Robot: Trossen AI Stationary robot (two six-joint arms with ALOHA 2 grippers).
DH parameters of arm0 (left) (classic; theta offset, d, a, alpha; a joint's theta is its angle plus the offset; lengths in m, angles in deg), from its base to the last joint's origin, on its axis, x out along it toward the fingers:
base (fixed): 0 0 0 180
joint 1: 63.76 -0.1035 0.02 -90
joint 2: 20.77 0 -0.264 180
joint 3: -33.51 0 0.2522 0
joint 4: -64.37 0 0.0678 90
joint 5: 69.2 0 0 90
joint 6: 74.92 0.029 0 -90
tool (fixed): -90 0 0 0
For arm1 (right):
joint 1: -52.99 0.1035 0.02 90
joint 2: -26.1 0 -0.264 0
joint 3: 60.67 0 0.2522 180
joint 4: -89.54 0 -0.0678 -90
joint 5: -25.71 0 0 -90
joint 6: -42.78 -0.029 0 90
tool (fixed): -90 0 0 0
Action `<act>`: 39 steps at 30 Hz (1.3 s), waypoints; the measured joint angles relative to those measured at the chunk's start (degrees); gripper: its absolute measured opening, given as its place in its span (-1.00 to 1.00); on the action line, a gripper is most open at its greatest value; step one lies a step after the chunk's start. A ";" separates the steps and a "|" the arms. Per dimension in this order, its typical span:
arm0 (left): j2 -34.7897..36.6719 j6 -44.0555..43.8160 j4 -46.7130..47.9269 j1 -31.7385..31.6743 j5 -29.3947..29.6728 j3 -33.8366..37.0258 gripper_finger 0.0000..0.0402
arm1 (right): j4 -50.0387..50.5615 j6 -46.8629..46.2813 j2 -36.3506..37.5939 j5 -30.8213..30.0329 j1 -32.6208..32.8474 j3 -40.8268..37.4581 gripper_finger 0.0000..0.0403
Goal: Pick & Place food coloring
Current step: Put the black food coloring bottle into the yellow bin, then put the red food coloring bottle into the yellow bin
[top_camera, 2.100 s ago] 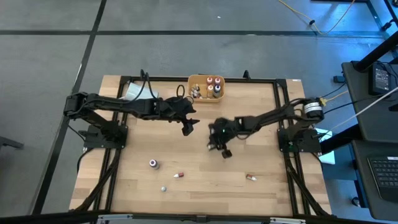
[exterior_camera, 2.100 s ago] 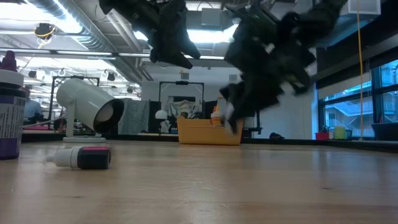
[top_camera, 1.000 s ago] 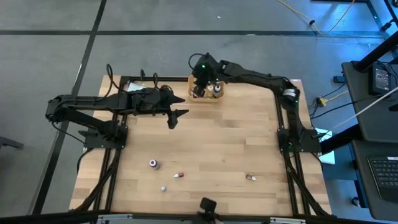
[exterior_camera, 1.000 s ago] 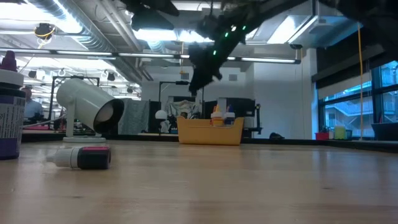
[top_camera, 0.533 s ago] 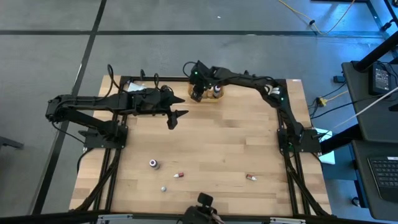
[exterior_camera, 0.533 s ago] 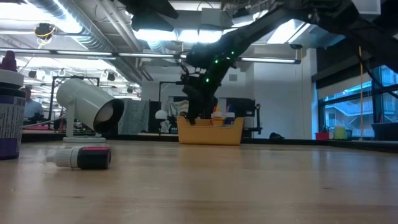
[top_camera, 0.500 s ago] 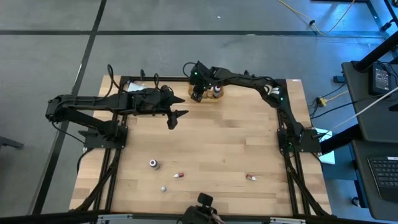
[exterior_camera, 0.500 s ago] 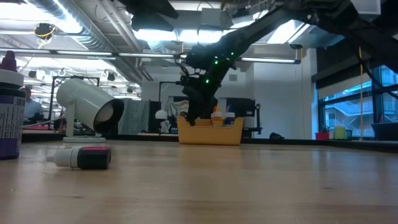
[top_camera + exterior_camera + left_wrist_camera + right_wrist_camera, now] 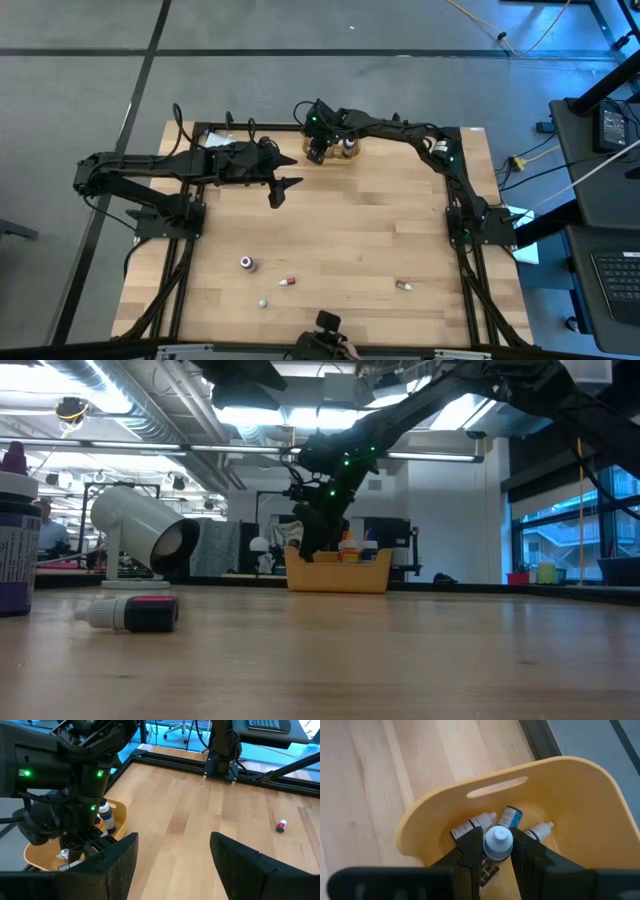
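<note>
My right gripper [image 9: 497,851] hangs over the left end of the orange bin [image 9: 560,810] at the table's far edge [image 9: 316,150], part open around a small food coloring bottle with a white cap [image 9: 497,841]. Under it, more bottles [image 9: 470,826] lie in the bin. My left gripper [image 9: 172,865] is open and hovers above bare wood, left of the bin [image 9: 278,190]. Loose on the near part of the table are a purple bottle [image 9: 246,263], a red one [image 9: 287,282], a white one [image 9: 263,302] and another red one [image 9: 403,286]. My right gripper has the bottle between its two fingers [image 9: 470,851], just below the white cap [image 9: 497,841]. It comes from above, pointing down into the bin. The bottle stands upright with the cap upward. The fingers hide its lower end, so I cannot tell whether it rests on anything.
A large white lamp stands near the far left corner. In the low view a tall purple bottle [image 9: 14,540] and a lying pink-banded one [image 9: 130,612] sit close by. Wide bare wood spans the table's middle and right. Black frame rails run along the edges.
My right gripper, part open around the bottle, has come from over the table's middle to the orange bin's left end, shifting slightly toward the table's left. It has held almost still for the last half second.
</note>
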 joint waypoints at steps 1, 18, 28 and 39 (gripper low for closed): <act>0.00 -0.01 0.00 0.00 0.00 0.00 0.21 | -0.02 0.00 0.00 0.01 0.00 -0.01 -0.55; 0.00 0.89 0.00 0.00 0.09 0.00 0.21 | -0.40 0.00 -0.02 0.17 0.00 -0.11 -0.55; 0.00 -0.07 0.00 0.00 -0.02 0.00 0.21 | -0.95 0.10 -0.08 -0.58 0.00 -0.15 -0.27; 0.00 -0.11 0.00 0.00 -0.03 0.00 0.23 | 5.35 3.23 10.52 -2.41 3.30 -0.24 -0.18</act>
